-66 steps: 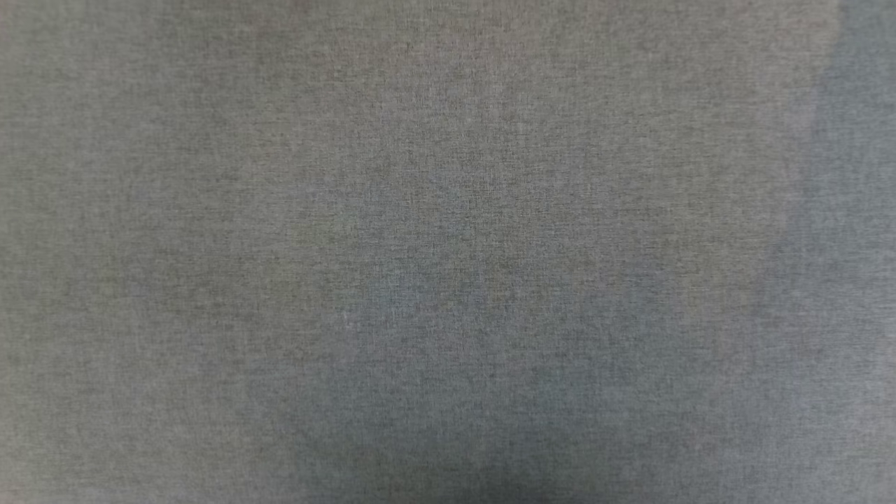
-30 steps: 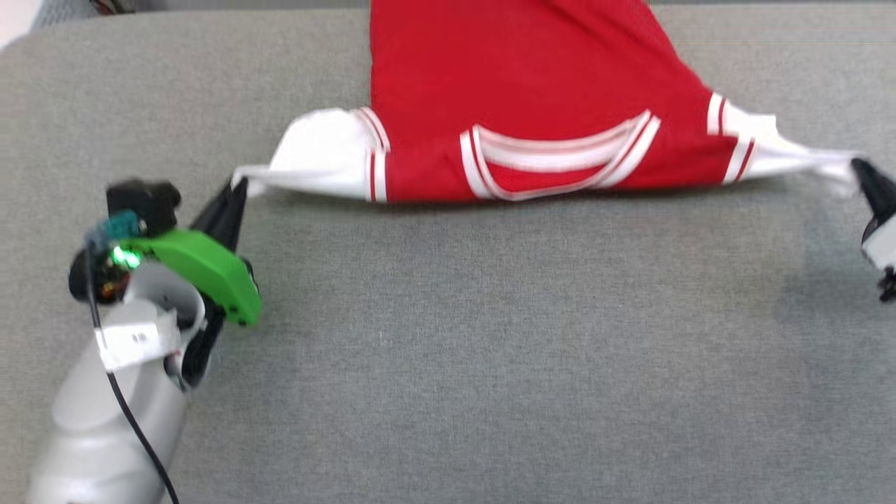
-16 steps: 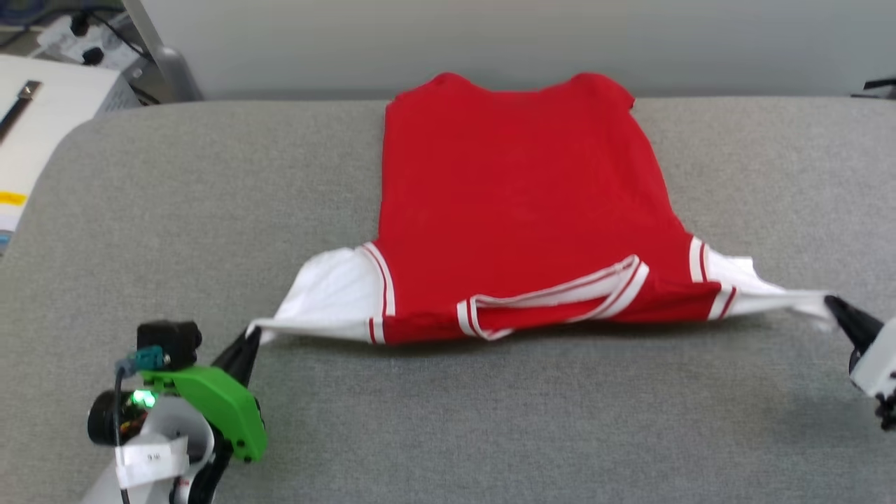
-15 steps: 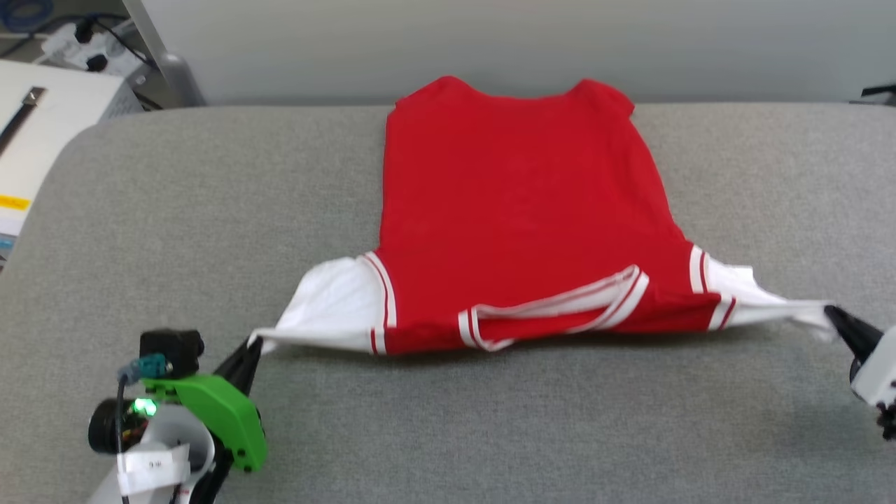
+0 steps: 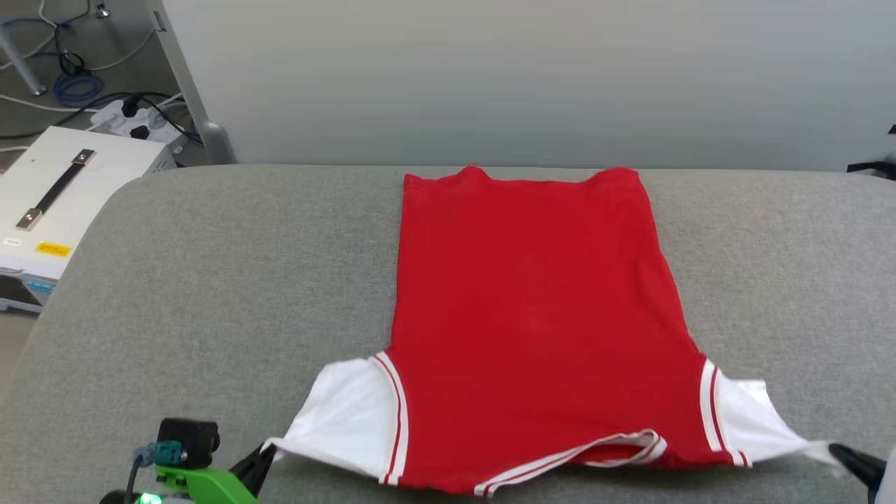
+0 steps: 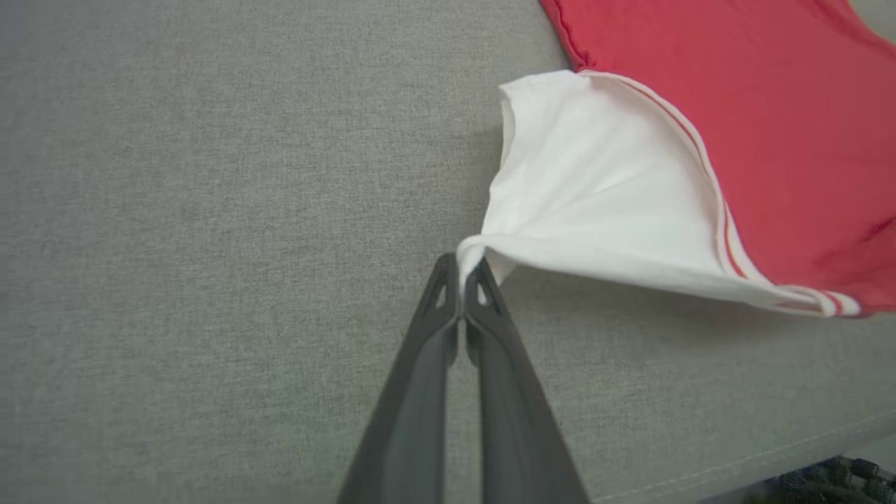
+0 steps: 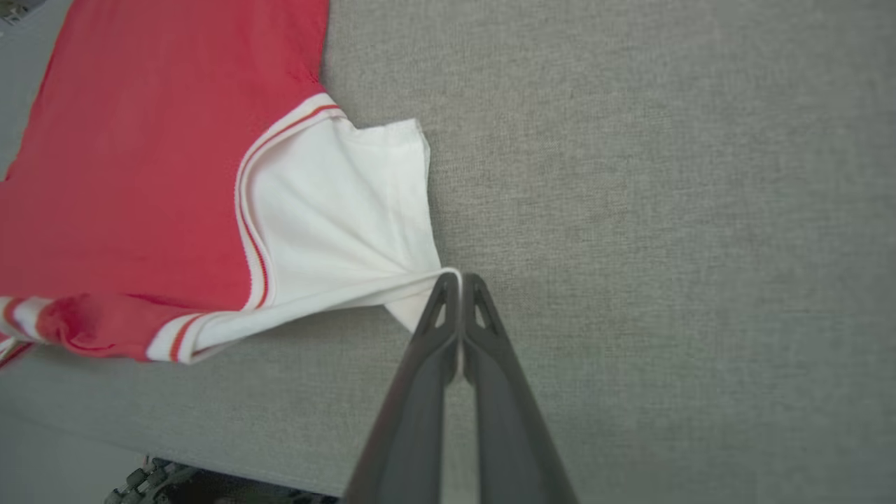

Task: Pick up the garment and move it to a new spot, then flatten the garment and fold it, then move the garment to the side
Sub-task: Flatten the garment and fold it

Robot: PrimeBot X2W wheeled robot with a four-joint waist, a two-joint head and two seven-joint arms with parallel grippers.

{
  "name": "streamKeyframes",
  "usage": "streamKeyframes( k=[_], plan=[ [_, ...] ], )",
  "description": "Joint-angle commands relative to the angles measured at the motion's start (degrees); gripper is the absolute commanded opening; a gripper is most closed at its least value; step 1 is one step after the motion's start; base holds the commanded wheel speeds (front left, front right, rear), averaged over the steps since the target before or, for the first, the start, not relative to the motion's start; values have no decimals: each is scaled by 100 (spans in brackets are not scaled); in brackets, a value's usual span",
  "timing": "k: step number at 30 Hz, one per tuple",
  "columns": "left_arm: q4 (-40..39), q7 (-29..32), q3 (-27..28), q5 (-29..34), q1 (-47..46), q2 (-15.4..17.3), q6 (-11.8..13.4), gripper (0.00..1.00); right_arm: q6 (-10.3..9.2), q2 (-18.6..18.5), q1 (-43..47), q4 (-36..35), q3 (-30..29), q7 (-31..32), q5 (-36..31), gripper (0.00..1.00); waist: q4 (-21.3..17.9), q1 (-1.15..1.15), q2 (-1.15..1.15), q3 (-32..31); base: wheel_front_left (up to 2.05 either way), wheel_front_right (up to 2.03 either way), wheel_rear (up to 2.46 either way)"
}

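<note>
Your left claw is clenched on the outer tip of the white left sleeve, its two dark fingers pressed together with a pinch of cloth between them. Your right claw is clenched the same way on the tip of the right sleeve. Both sleeves are drawn out sideways into points. Their pinched edges are raised a little off the grey surface and cast a shadow under them.

The garment lies spread in the middle of the surface with a plain red side up; you can see no lettering on it. Its hem sits right at the far edge. Its striped collar and shoulders are close to the near edge, between your two claws. The red body is mostly smooth and narrows toward the hem, with slight bumps at the two hem corners. The shoulder line near the collar is bunched and not yet flat.

Past the far left corner of the surface, a white case with a dark handle stands on the floor, and a power strip with cables lies behind it. A pale wall runs behind the far edge.
</note>
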Motion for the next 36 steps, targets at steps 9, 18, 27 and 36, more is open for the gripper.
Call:
streamKeyframes(
  k=[9,18,27,36],
  plan=[
    [-870,387,0,-178,447,272,228,0,-11,93,634,-591,-512,871,-91,0,46,1,0,121,0,0,0],
    [-1761,1047,-175,-387,139,266,186,0,-11,328,-37,-1252,-1163,1616,-286,100,235,1,0,781,0,0,0],
    [-2922,1511,-85,-459,-181,412,368,0,-11,822,-2148,-1602,-1549,2904,-777,100,690,1,0,1927,0,0,0],
    [-3579,1670,-145,-326,-650,398,331,0,-11,1039,-4369,-827,-1809,4025,-1885,100,1383,1,0,2917,0,0,0]
  ],
)
